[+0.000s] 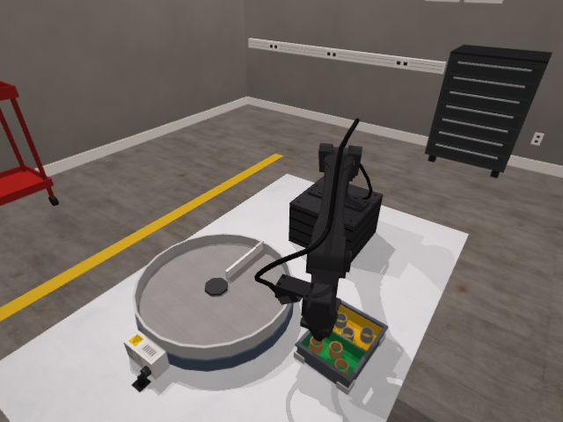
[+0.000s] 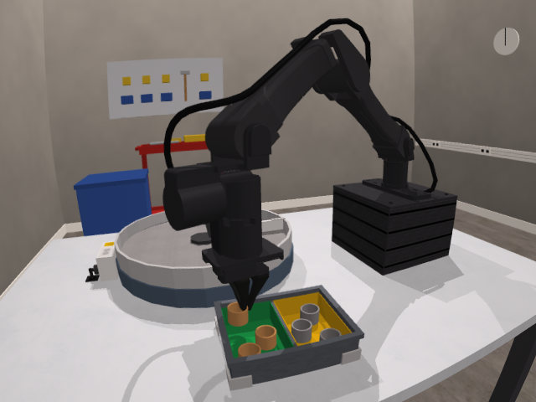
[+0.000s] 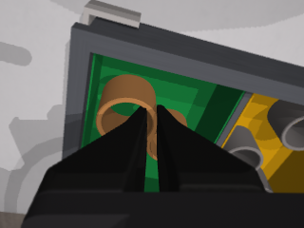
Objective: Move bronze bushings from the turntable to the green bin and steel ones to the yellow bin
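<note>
My gripper (image 2: 245, 302) is shut on the rim of a bronze bushing (image 2: 237, 314) and holds it low inside the green bin (image 2: 253, 328), at its far left corner. The wrist view shows the fingers pinching the wall of that bushing over the green floor (image 3: 180, 102). Two more bronze bushings (image 2: 265, 336) (image 2: 249, 349) stand in the green bin. Three steel bushings (image 2: 309, 313) (image 2: 301, 329) (image 2: 329, 334) stand in the yellow bin (image 2: 319, 322). The turntable (image 1: 211, 297) holds no bushings that I can see.
The turntable has a raised rim, a white bar (image 1: 244, 261) and a dark hub (image 1: 215, 287). A white control box (image 1: 146, 354) sits at its front. The arm's black base block (image 2: 393, 224) stands behind the bins.
</note>
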`<action>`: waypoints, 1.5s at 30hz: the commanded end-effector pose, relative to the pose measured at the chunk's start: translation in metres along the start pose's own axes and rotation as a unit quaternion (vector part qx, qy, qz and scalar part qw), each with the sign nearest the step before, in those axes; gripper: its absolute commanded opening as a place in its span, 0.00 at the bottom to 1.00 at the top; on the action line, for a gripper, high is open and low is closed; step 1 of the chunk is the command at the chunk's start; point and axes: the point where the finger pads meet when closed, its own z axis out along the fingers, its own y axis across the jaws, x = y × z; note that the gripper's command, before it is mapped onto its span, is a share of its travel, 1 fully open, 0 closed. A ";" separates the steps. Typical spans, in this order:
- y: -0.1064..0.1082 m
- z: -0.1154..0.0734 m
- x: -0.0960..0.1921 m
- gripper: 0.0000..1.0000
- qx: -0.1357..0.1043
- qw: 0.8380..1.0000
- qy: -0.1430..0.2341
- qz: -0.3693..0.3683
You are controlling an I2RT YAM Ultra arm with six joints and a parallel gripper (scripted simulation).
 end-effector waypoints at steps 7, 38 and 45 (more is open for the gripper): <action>0.004 0.008 0.004 0.00 -0.011 1.000 0.000 -0.001; 0.000 0.017 0.003 0.00 -0.001 1.000 -0.002 -0.001; 0.000 0.017 0.003 0.00 -0.001 1.000 -0.002 -0.001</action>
